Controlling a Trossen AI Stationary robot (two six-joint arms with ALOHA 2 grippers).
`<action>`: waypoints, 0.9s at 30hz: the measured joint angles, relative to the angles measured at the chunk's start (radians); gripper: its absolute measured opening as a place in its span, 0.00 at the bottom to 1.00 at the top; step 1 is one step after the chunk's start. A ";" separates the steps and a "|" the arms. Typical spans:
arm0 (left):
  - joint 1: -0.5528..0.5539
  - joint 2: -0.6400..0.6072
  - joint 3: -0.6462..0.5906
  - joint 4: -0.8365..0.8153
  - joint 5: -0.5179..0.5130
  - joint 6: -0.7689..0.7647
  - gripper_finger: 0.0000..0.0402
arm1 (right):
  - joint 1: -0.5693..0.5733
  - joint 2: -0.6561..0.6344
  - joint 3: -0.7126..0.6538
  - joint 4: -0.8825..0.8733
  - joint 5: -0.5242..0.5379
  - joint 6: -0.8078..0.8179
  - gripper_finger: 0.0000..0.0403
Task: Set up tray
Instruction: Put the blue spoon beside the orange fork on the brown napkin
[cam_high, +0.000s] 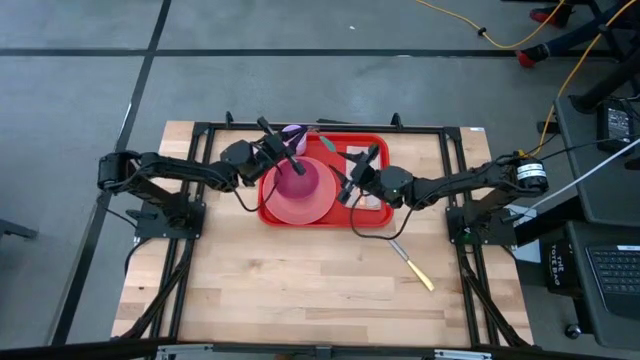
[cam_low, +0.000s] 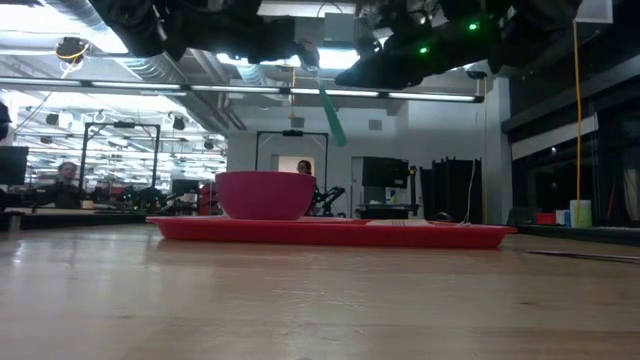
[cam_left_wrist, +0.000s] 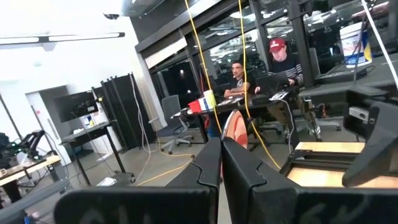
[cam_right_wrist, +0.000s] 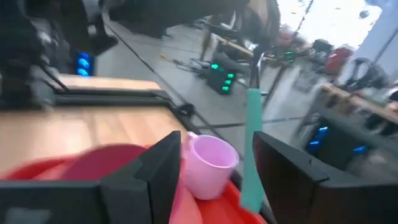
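The red tray (cam_high: 322, 215) (cam_low: 400, 233) lies on the far middle of the table. On its left half a round pink plate (cam_high: 312, 205) carries a magenta bowl (cam_high: 296, 182) (cam_low: 265, 195). A lavender cup (cam_high: 293, 132) (cam_right_wrist: 210, 160) stands at the tray's far left corner. My left gripper (cam_high: 300, 160) (cam_left_wrist: 222, 146) is shut, high above the bowl. A green utensil (cam_high: 330, 143) (cam_low: 332, 115) (cam_right_wrist: 252, 155) hangs in the air beside it. My right gripper (cam_high: 357, 172) (cam_right_wrist: 216, 142) hovers open over the tray's right half, pointing at the cup. My left gripper holds the green utensil by its upper end (cam_low: 321, 92). The fingers lie about level and hide the place of contact in the left wrist view. The utensil hangs straight down below them, lifted clear, with its lower end (cam_low: 339, 142) well above the tray.
A yellow-handled utensil (cam_high: 415, 268) lies on the bare wood near the table's right side. Pale flat items (cam_high: 372, 200) sit on the tray's right part under my right gripper. The near half of the table is open wood. People sit at desks in the room beyond.
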 joint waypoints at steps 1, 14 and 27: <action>0.000 0.010 0.000 0.007 0.000 0.000 0.00 | 0.000 0.016 0.010 0.003 0.019 -0.022 0.51; -0.002 0.087 0.016 0.074 -0.084 0.069 0.00 | 0.003 0.243 0.224 -0.015 0.289 -0.194 0.51; -0.011 0.084 0.017 0.088 -0.077 0.024 0.00 | -0.028 0.279 0.232 0.022 0.279 -0.191 0.51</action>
